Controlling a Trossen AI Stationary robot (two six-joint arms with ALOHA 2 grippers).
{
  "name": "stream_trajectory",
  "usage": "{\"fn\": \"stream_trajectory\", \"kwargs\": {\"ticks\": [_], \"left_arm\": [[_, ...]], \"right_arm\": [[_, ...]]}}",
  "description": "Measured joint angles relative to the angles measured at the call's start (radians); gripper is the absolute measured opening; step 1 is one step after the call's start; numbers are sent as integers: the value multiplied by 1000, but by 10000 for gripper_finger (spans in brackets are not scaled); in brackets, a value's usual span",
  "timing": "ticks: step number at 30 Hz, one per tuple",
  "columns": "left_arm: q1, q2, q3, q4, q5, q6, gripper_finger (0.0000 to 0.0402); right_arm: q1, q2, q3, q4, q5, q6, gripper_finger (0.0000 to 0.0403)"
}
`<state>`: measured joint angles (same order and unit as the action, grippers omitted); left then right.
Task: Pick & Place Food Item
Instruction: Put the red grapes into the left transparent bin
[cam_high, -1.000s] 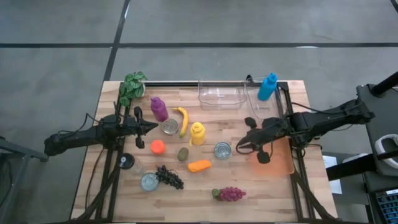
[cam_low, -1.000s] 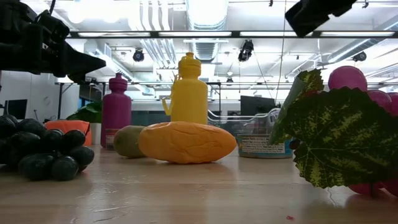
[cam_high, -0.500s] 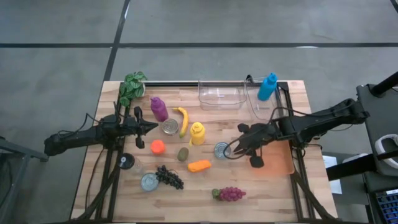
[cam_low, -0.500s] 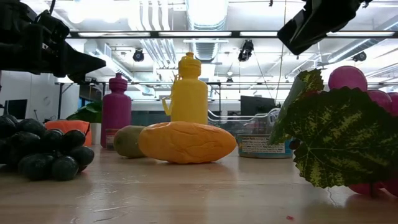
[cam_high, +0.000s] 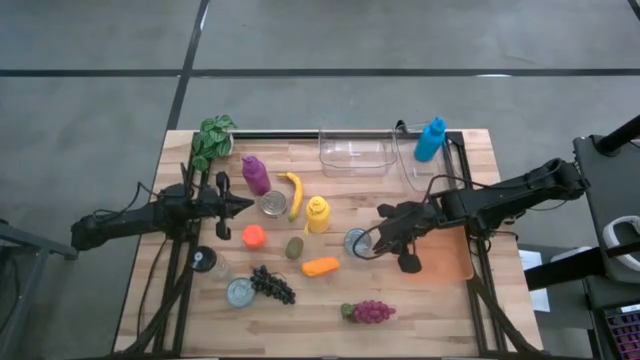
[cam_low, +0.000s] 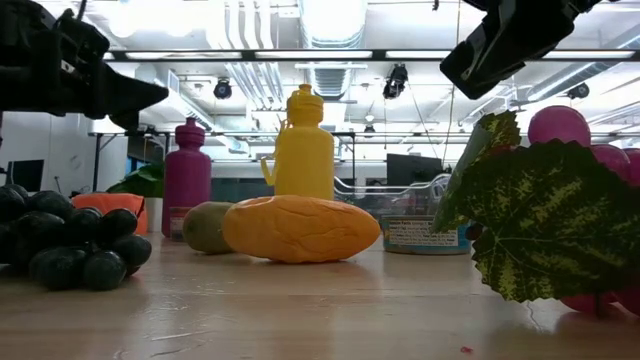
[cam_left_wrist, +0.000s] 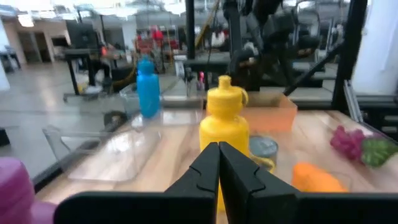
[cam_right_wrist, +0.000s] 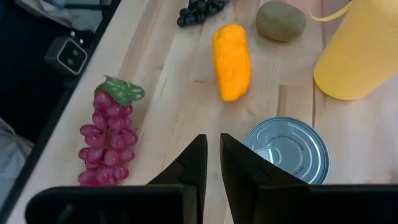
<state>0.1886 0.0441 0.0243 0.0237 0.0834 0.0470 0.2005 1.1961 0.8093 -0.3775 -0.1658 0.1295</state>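
In the high view my right gripper (cam_high: 368, 243) hovers beside a silver can (cam_high: 357, 241) at the table's middle, its fingers open by only a narrow gap. Its wrist view looks down on that can (cam_right_wrist: 287, 149), an orange oblong food (cam_right_wrist: 231, 61), a kiwi (cam_right_wrist: 281, 20) and red grapes (cam_right_wrist: 109, 134), all lying on the wood. My left gripper (cam_high: 245, 204) waits shut above the table's left part, beside another can (cam_high: 272, 204). Its wrist view (cam_left_wrist: 219, 149) faces the yellow bottle (cam_left_wrist: 225, 121).
Also on the table are a banana (cam_high: 293, 194), a purple bottle (cam_high: 255, 174), a small orange-red fruit (cam_high: 254, 236), black grapes (cam_high: 272, 284), a third can (cam_high: 239, 292) and a leafy plant (cam_high: 212, 140). Clear bins (cam_high: 355, 152) and a blue bottle (cam_high: 430, 138) stand at the far edge. An orange mat (cam_high: 448, 258) lies under the right arm.
My right gripper has moved toward the table's left and slightly toward the near edge, coming a little lower beside the silver can in the middle. Nothing on the table has moved.
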Motion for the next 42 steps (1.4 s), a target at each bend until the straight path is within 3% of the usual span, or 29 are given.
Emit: {"fn": "stream_trajectory", "kwargs": {"ticks": [8, 14, 32, 42], "left_arm": [[-1, 0, 115, -46, 94, 5, 3], [-1, 28, 164, -87, 109, 5, 2], [-36, 438, 407, -101, 191, 81, 2], [-112, 562, 480, -108, 192, 190, 1]], "right_arm": [[2, -1, 0, 14, 0, 10, 38], [33, 13, 0, 26, 0, 12, 38], [121, 157, 0, 107, -28, 74, 38], [125, 229, 0, 180, -104, 20, 38]]}}
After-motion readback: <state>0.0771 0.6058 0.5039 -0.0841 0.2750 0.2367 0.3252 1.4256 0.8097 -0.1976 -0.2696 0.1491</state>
